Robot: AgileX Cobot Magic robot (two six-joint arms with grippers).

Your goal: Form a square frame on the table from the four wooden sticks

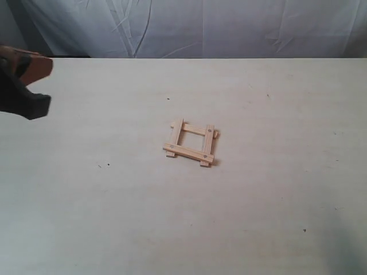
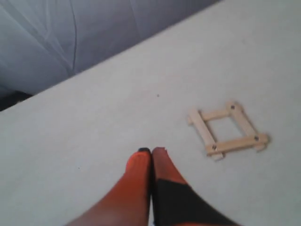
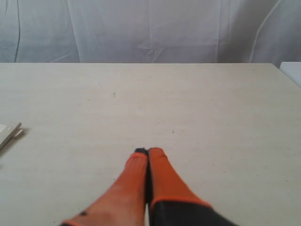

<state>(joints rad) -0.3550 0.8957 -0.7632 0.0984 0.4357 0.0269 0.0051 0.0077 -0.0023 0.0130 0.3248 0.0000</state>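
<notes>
The four wooden sticks lie as a small square frame [image 1: 192, 142] near the middle of the table [image 1: 114, 206], overlapping at the corners; dark holes show on two strips. The left wrist view shows the same square frame [image 2: 229, 133] off to one side of my left gripper [image 2: 151, 150], whose orange fingers are pressed together with nothing between them. In the exterior view the left gripper [image 1: 26, 83] hangs at the far left edge, well away from the frame. My right gripper [image 3: 148, 151] is shut and empty over bare table; only a stick end [image 3: 9, 133] shows at that view's edge.
A white cloth backdrop [image 1: 195, 26] hangs behind the table's far edge. A few tiny dark specks [image 1: 107, 165] dot the tabletop. The right arm does not show in the exterior view.
</notes>
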